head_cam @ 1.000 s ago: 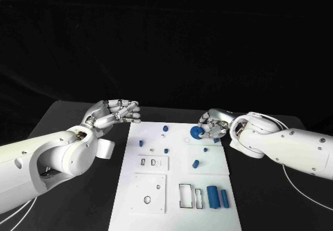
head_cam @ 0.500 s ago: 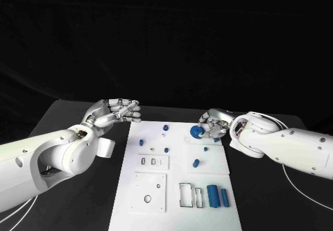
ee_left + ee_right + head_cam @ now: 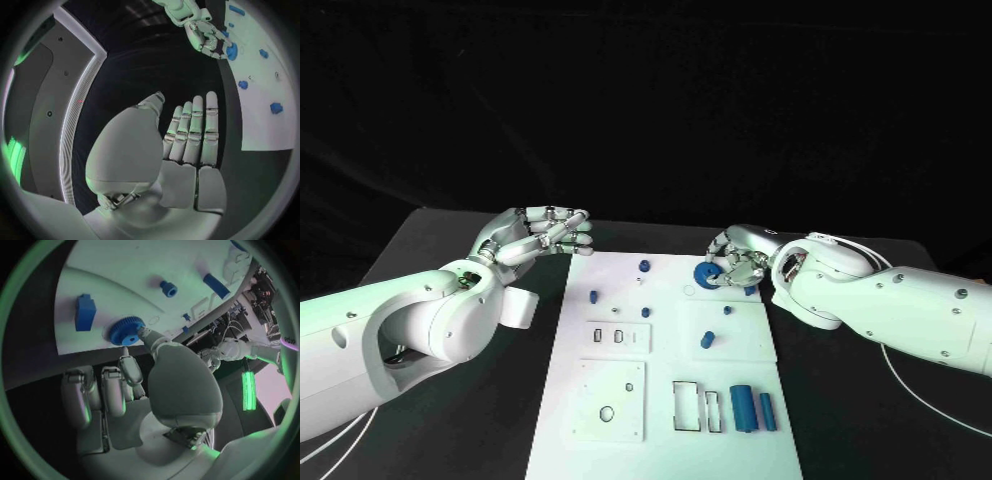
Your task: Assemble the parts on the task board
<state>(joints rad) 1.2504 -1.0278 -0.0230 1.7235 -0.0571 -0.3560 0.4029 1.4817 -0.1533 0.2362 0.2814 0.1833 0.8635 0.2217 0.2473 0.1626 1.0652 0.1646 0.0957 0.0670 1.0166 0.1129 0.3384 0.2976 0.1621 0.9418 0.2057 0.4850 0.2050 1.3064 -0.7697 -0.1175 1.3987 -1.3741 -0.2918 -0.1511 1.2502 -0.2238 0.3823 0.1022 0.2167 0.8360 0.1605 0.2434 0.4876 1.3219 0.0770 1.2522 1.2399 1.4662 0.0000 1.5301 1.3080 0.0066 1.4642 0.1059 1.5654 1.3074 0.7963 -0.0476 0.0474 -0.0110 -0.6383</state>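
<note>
The white task board lies lengthwise in the middle of the table. My right hand is over its far right part and pinches a blue gear between thumb and fingers. In the right wrist view the gear sits at the thumb tip, low over the board. My left hand hovers off the board's far left corner, fingers nearly straight and holding nothing. The left wrist view shows its fingers side by side, with the right hand and the gear beyond.
Small blue pieces dot the board's far half. Two blue cylinders lie near its front right beside rectangular slots. A blue block and a blue peg are close to the gear.
My right hand has shifted slightly left with the gear still in it. The left hand has stayed where it was.
</note>
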